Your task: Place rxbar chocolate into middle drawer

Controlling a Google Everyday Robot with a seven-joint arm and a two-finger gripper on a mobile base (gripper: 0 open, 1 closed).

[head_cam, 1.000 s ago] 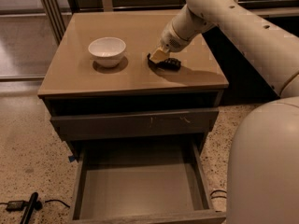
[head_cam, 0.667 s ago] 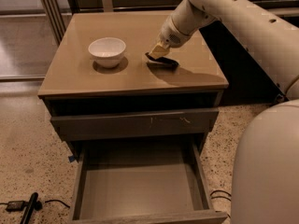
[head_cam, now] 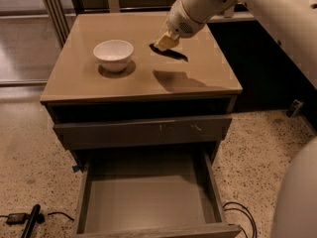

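The rxbar chocolate (head_cam: 172, 53), a flat black bar, hangs from my gripper (head_cam: 165, 43) above the cabinet top, right of the white bowl. The gripper is shut on the bar's left end and has lifted it clear of the surface. Its shadow (head_cam: 176, 80) lies on the tabletop below. The middle drawer (head_cam: 148, 202) stands pulled open at the bottom of the cabinet, its grey floor bare. The gripper is well above and behind the drawer.
A white bowl (head_cam: 113, 54) sits on the cabinet top (head_cam: 69, 78) at the left. A shut grey drawer front with pale scratches (head_cam: 143, 131) is above the open drawer. Cables (head_cam: 237, 214) and a black object (head_cam: 28, 220) lie on the speckled floor. My pale arm fills the right side.
The gripper has risen off the cabinet top with the black bar, which lay on the surface before. A separate shadow now shows beneath it.
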